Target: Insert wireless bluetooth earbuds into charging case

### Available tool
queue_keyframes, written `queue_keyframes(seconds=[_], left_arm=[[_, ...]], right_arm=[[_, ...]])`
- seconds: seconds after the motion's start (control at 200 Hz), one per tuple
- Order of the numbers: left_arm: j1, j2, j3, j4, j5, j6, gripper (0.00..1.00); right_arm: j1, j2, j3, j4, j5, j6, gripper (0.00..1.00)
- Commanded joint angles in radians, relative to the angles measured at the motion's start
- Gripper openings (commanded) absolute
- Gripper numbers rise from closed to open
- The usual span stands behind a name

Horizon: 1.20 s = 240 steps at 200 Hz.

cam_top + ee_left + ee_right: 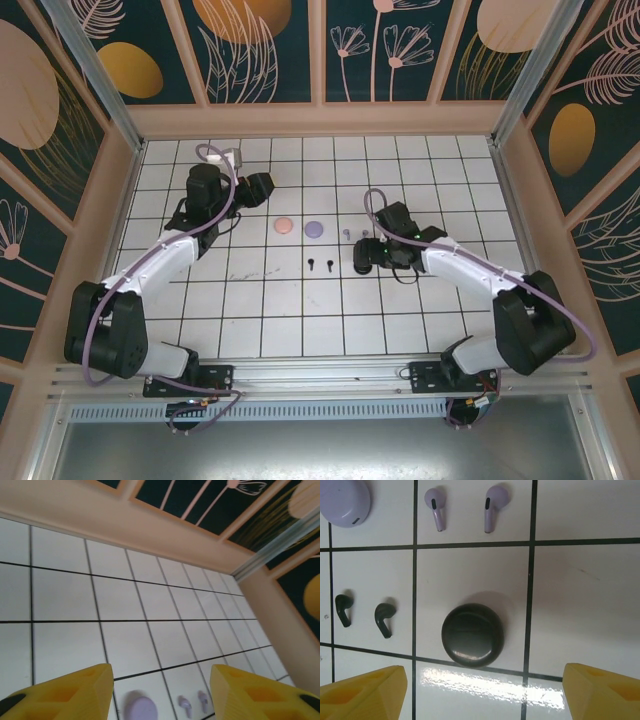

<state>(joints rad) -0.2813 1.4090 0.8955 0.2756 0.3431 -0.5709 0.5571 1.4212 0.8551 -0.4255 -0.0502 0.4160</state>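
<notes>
- Yellow fingers (65, 690) of my left pincer (160, 675) stand parted over bare tiles, far to the left of the black case (472, 635); nothing sits between them.
- Next comes the pink case (284, 225), flat on the table (300, 310), well left of the black case and a little beyond it.
- My lilac case (342, 500) lies closer, still left of the black case and beyond it.
- Both black earbuds (384, 617) lie loose on the tile just left of the black case, side by side, not touching it.
- Both lilac earbuds (495, 505) lie beyond the black case, one tile away, stems pointing back toward it.
- That black case rests closed, touching nothing.
- My right pincer (484, 680) hangs at its near side, fingers spread wide, gripping nothing.
</notes>
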Motion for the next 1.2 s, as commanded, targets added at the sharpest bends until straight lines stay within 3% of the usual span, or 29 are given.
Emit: queue_keyframes(seconds=[0.0,0.29,0.701,1.196], left_arm=[[0.001,-0.029,-0.033,0.098,0.081,-0.059,0.54],[0.001,-0.044,-0.066,0.159,0.083,-0.093,0.55],[0.001,-0.076,-0.080,0.099,-0.022,-0.087,0.54],[0.001,-0.061,-0.101,0.138,-0.010,-0.087,0.53]], right_arm=[[0.006,0.055,0.056,-0.014,0.001,-0.032,0.81],[0.051,0.197,0.150,-0.075,0.060,-0.029,0.80],[0.104,0.305,0.189,-0.100,0.130,0.011,0.76],[0.110,0.351,0.186,-0.074,0.122,0.028,0.58]])
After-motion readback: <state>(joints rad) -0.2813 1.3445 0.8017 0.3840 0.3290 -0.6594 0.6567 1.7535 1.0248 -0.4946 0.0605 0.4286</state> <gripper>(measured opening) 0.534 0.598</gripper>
